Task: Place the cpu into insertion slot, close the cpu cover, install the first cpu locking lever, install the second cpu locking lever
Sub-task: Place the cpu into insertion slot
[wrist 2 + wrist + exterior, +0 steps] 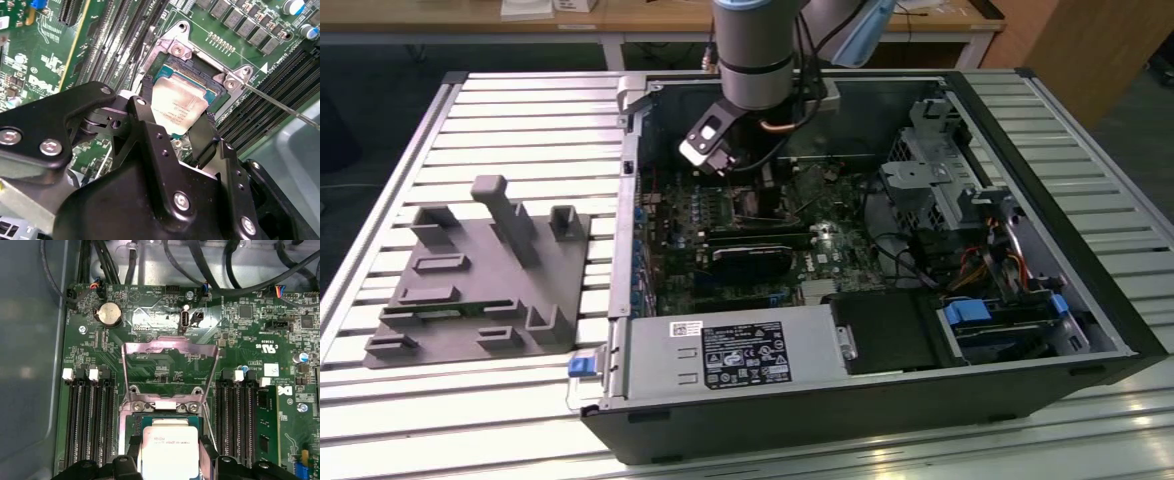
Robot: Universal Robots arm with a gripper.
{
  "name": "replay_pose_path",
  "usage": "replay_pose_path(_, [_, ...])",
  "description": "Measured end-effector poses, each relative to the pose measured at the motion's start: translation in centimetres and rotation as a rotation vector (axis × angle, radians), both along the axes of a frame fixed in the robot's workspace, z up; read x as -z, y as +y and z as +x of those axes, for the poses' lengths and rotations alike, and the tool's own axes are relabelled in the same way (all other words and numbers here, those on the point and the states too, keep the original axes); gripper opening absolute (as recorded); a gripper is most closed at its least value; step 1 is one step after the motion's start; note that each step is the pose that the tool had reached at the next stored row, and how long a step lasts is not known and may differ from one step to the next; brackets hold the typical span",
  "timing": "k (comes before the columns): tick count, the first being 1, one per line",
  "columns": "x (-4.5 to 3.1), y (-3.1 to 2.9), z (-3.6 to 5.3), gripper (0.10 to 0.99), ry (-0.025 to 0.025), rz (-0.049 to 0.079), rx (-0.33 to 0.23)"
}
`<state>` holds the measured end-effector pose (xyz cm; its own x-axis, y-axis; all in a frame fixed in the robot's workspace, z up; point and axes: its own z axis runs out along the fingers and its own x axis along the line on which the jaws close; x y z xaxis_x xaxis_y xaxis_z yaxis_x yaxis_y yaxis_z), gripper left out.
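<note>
In the exterior view, an open black computer case [854,425] lay on a slatted aluminium bench [520,120], beside a grey moulded fixture with upright posts [480,270] on the exterior view's left. The case held a green motherboard [678,215], a long black rectangular card [754,250] and a silver labelled box [720,350], and the grey robot arm [754,60] reached down into it. In the second wrist view, the black tool [175,127] was pinching the small flat square cpu with a pale silver-beige metal top [177,107], one of its fingers [147,125] on either side of the chip. The cpu sat over the square black insertion slot with a metal rim [198,71]; whether it was fully seated could not be told. A thin bare metal rod [280,105] ran out from the slot's corner. In the first wrist view, the thin silvery cpu cover with a square window [170,345] was swung open away from the insertion slot [131,422], the board showing through its window, and the cpu [170,450] lay at the slot between the tool's [172,466] fingers, flanked by rows of long black memory sockets [90,425].
</note>
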<state>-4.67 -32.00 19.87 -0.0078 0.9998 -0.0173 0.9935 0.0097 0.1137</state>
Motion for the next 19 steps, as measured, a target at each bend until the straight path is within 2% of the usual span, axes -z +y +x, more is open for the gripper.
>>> replay_pose_path(7, [0.52,0.25,-0.14,0.537,0.0001,0.000,0.000])
replay_pose_path(17, [0.57,0.26,-0.15,0.537,0.0001,0.000,0.000])
replay_pose_path(18, [0.57,0.26,-0.15,0.549,0.0002,0.000,0.000])
replay_pose_path(19, [0.57,0.26,-0.15,0.612,0.0001,0.000,0.000])
